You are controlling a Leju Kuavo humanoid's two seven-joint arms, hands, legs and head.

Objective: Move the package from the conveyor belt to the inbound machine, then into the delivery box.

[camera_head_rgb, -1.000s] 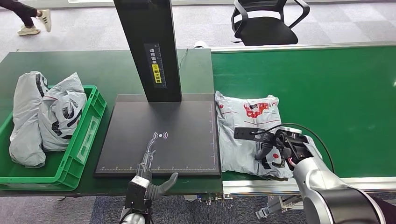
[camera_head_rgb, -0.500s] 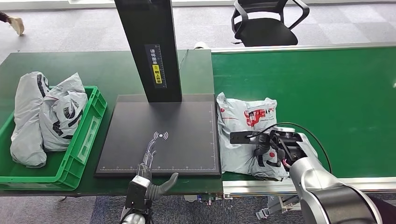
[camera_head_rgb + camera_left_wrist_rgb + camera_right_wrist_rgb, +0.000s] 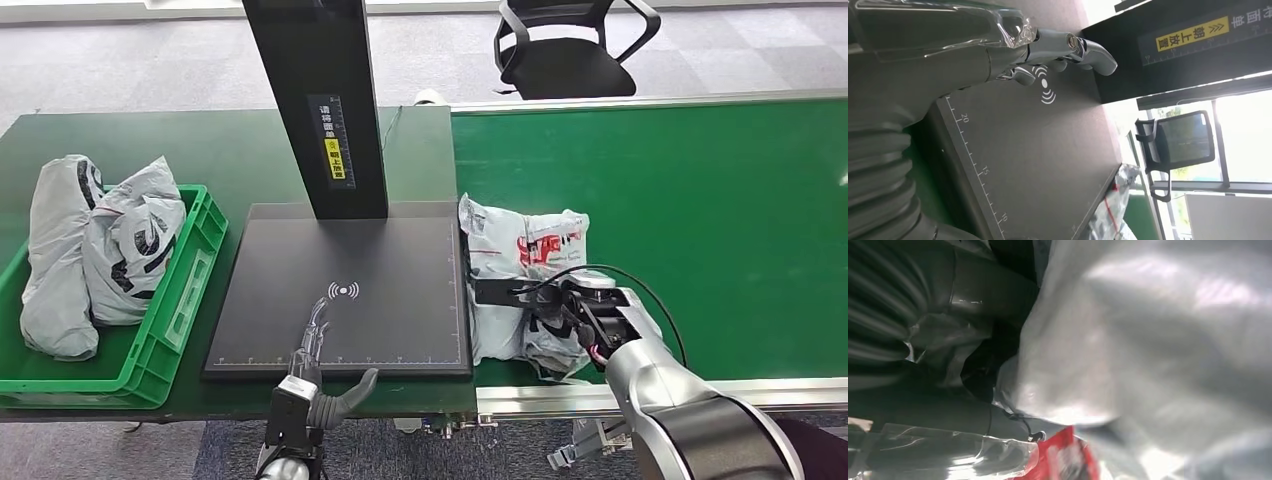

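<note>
A grey plastic package (image 3: 520,248) with red print lies crumpled on the green conveyor belt (image 3: 700,200), its left edge against the black scan platform of the inbound machine (image 3: 380,260). My right hand (image 3: 572,315) grips the package's near part, and the bag bunches around it. Up close, the grey film with red print (image 3: 1158,350) is pressed against my right hand (image 3: 948,365). My left hand (image 3: 315,372) rests at the platform's front edge with fingers stretched out and nothing in them; the same hand (image 3: 998,45) shows over the platform's wave symbol. The green delivery box (image 3: 195,262) stands left of the platform.
The machine's black column (image 3: 318,100) rises from the back of the platform. Two grey bags (image 3: 90,250) fill the green box. A black office chair (image 3: 570,45) stands behind the belt. The belt's metal front rail (image 3: 560,395) runs just under my right arm.
My right hand has moved left and pulled the package with it toward the platform, crumpling it. The walking person's feet at the top left have gone. My left hand has not moved.
</note>
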